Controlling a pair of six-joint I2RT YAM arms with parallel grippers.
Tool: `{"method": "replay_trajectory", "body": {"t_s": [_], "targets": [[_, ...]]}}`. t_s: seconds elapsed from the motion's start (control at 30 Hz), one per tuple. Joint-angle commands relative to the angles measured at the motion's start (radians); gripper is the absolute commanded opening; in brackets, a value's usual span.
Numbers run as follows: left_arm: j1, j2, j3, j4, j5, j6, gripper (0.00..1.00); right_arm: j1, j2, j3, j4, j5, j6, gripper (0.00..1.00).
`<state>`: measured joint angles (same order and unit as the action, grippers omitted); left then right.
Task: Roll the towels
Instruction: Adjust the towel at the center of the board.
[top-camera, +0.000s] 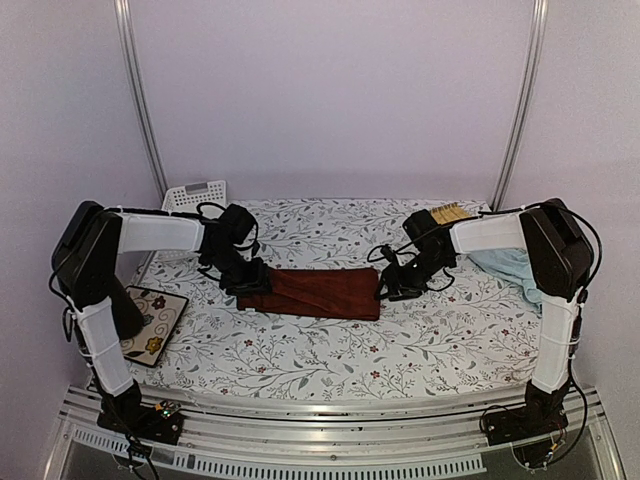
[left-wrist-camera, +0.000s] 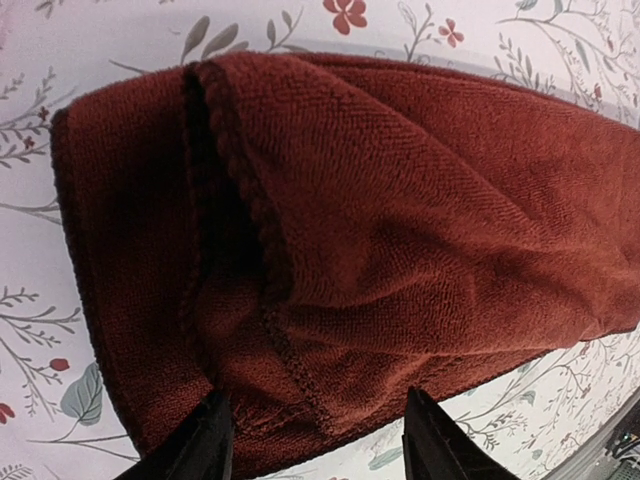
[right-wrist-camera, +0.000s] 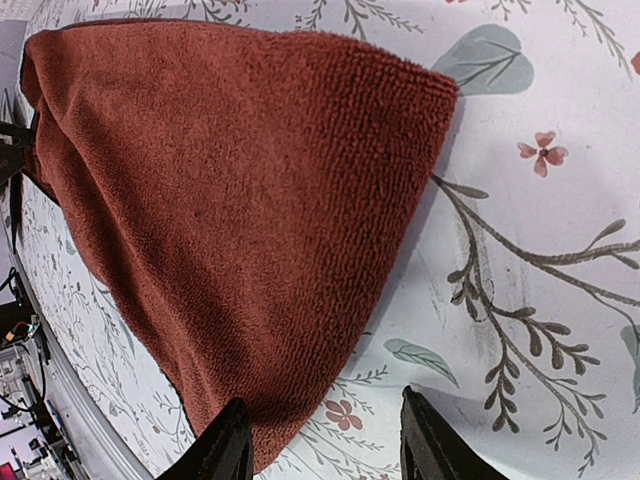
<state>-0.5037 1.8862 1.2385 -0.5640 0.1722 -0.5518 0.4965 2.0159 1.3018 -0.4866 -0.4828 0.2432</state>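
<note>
Near left: a flower-patterned tile (top-camera: 150, 325) is lying flat on the floral tablecloth (top-camera: 330, 350), close beside my left arm.
Left gripper (left-wrist-camera: 320, 440): I am keeping my jaws apart, straddling the near edge of the towel's left end. Fabric is lying between my fingertips, but they are not pressing it.
Rust-red towel (top-camera: 320, 292): it is lying mid-table, folded into a long strip, between my two grippers.
Long axis: it is running left to right, nearly parallel to the table's near edge. One short end is pointing at each of my grippers.
Left end: the folded layers are overlapping, and a hemmed edge is showing as a dark ridge across the strip.
Right gripper (right-wrist-camera: 325, 440): my jaws are standing parted over bare tablecloth and gripping nothing. The towel's right-end corner is reaching just to one fingertip.
Light blue towel (top-camera: 505, 265): it is lying crumpled at the right, under my right arm and well apart from the red one.
Far right: a yellow bamboo mat (top-camera: 447, 213) is sitting behind my right gripper.
Far left: a white basket (top-camera: 195, 195) is standing at the table's corner.
</note>
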Motion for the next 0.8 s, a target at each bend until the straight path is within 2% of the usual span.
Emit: {"method": "replay_trajectory", "body": {"t_s": [0.0, 0.4, 0.63, 0.77], "targets": [[-0.016, -0.014, -0.003, -0.032, -0.046, -0.009, 0.60, -0.004, -0.033, -0.020, 0.002, 0.013, 0.002, 0.52], [-0.028, 0.024, -0.023, 0.004, -0.055, -0.010, 0.59, -0.004, -0.013, -0.018, 0.000, 0.005, -0.003, 0.52], [-0.034, 0.045, 0.008, 0.022, -0.023, -0.016, 0.52, -0.004, -0.003, -0.024, 0.003, 0.004, -0.006, 0.51], [-0.035, 0.051, 0.007, 0.018, -0.025, -0.012, 0.45, -0.004, -0.001, -0.019, 0.009, -0.002, -0.002, 0.51]]}}
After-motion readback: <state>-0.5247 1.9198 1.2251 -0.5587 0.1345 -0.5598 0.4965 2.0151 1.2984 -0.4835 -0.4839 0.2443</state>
